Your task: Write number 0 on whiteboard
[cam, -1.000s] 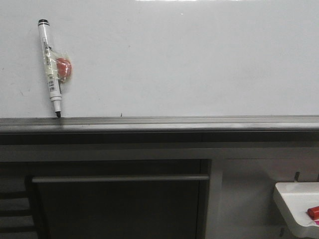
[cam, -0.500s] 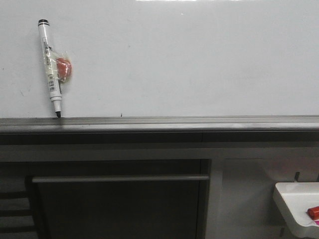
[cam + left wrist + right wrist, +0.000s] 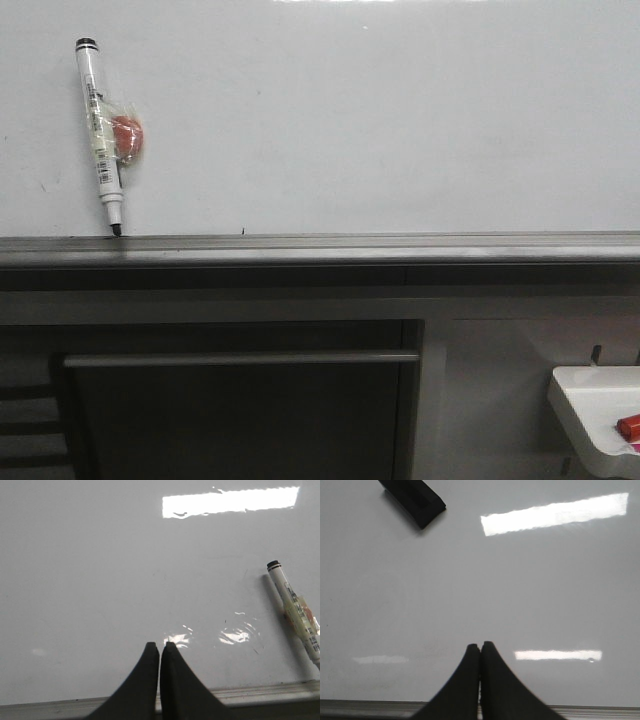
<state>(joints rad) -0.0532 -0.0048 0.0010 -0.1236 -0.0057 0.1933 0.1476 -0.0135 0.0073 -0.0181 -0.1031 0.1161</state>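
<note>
Both grippers, left gripper (image 3: 160, 647) and right gripper (image 3: 480, 646), closed before whiteboard (image 3: 380, 120).

One whiteboard (image 3: 380, 120), one marker pen (image 3: 101, 135), one black eraser block (image 3: 412, 500), one white tray (image 3: 590, 415) holding one red item (image 3: 629, 427), two end effectors: left (image 3: 160, 647), right (image 3: 480, 646).

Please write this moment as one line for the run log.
stage: not started | whiteboard: no 0 drawn | marker: on board, tip at ledge | left gripper: shut, empty | right gripper: shut, empty
</note>
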